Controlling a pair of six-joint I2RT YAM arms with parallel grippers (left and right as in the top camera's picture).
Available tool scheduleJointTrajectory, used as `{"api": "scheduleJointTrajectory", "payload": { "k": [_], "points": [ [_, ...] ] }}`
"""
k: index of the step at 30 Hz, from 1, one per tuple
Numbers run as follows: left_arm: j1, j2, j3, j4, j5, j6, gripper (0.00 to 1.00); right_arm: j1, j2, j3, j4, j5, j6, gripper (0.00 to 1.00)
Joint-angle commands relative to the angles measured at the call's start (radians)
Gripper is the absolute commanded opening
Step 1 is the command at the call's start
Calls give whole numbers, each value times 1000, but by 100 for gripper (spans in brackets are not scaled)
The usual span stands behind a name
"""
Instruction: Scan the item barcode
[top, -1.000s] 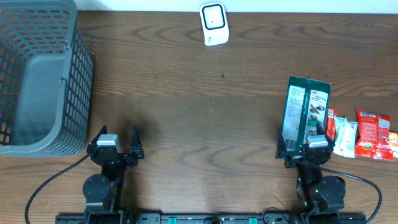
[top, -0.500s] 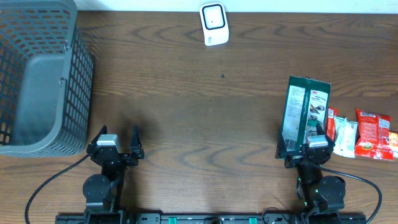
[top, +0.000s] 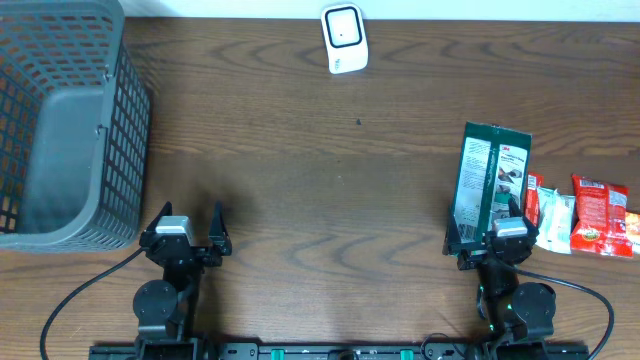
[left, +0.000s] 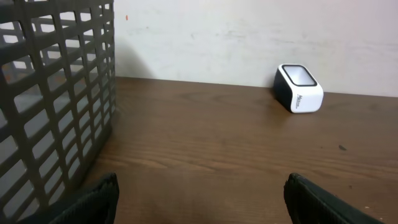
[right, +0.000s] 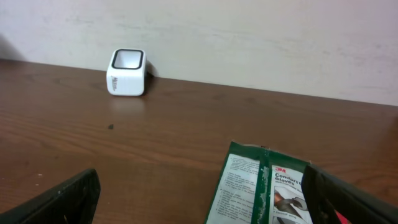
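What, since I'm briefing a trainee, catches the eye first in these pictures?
The green packet lying flat on the right, its near end below the open right pincer, draws the eye first. Then come the big grey mesh basket at the far left and the small white scanner at the back edge of the table.

A green packet (right: 261, 186) lies on the wooden table (right: 155, 137) below the wide-spread fingers (right: 65, 198) of the right gripper (right: 205, 202); a white scanner (right: 128, 72) sits near the far wall (right: 249, 37).
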Motion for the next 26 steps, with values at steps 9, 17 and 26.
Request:
{"api": "scheduleJointTrajectory", "payload": {
  "k": [9,17,26],
  "points": [
    [3,-5,-7,-45,45,17,86,-4,-6,-1,-4,6,-6,99],
    [3,-5,-7,-45,45,17,86,-4,-6,-1,-4,6,-6,99],
    [3,-5,-7,-45,45,17,86,-4,-6,-1,-4,6,-6,99]
  ]
}}
